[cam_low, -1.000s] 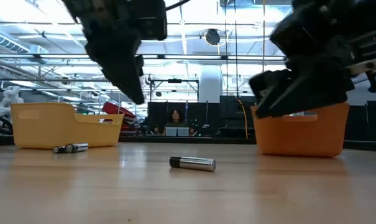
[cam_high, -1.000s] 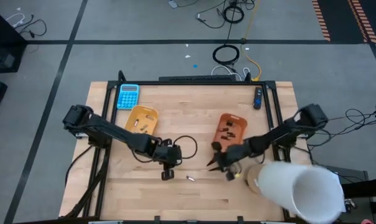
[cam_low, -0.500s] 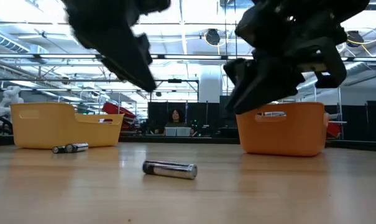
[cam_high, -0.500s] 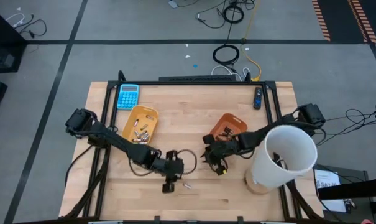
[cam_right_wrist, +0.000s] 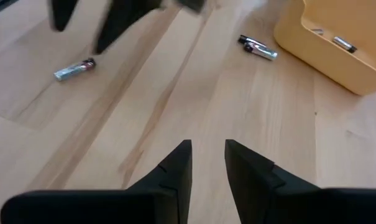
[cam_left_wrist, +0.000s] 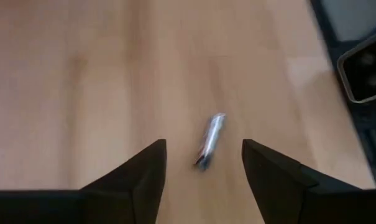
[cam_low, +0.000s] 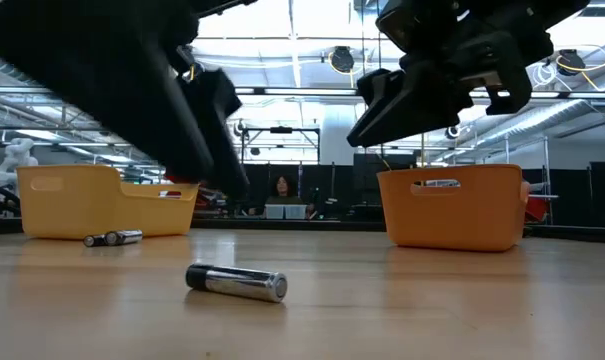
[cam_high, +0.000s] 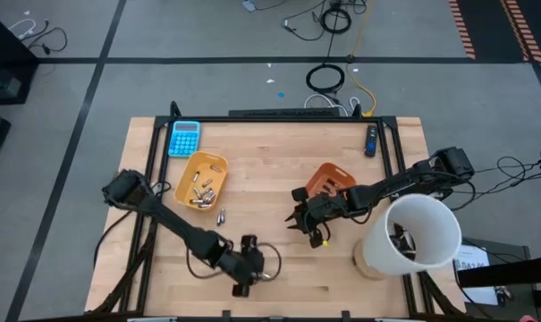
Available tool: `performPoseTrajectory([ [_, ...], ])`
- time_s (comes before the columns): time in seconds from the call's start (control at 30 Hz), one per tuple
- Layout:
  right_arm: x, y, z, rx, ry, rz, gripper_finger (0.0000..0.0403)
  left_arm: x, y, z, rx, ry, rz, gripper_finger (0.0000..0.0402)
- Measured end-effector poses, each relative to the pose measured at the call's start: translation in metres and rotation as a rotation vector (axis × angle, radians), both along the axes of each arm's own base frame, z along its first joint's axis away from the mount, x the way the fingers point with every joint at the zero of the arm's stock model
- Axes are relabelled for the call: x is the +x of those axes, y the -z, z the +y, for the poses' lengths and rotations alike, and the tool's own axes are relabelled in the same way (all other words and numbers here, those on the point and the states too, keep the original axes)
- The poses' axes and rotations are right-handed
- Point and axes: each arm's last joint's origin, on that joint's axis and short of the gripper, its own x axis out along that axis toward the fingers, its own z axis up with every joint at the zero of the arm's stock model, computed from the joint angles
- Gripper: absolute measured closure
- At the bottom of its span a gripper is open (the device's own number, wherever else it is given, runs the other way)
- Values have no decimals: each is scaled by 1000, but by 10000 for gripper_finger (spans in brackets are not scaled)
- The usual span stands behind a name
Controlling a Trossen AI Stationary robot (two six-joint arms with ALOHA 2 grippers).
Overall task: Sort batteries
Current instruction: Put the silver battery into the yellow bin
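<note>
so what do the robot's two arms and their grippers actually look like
Both arms are dark, slim and jointed, with thin black cables looping near the wrists. The left gripper and right gripper each have two flat, black, wedge-shaped fingers. A small yellow mark is visible on the right gripper.

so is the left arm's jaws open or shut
Open: the left gripper shows two dark fingers spread apart, with the silvery battery lying loose on the table between them.
</note>
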Motion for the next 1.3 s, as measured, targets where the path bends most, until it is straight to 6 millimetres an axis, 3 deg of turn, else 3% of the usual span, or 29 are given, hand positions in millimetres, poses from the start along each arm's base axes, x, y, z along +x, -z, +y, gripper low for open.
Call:
performPoseTrajectory([
  [0.17, 0, 0, -2, -1, 31, -4, 316, 8, 19, -19, 66, 82, 6, 182],
  [0.47, 3, -2, -7, 4, 47, -28, 316, 9, 42, -21, 148, 112, 60, 187],
  [0.57, 3, -2, -9, 3, 53, -20, 316, 9, 48, -21, 174, 149, 67, 230],
  [0.73, 3, -2, -10, 4, 55, -21, 316, 8, 49, -21, 181, 176, 69, 373],
  [0.87, 3, -2, -10, 5, 53, -21, 316, 8, 49, -21, 171, 161, 75, 375],
  [1.07, -2, -17, -11, 25, 61, -68, 316, -3, 19, -10, 218, 95, 92, 375],
  [1.2, -10, -34, -12, 37, 64, -141, 316, -21, -22, 9, 306, -38, 100, 375],
  [1.3, -18, -32, -15, 37, 108, -198, 316, -38, -48, 25, 347, -145, 121, 375],
])
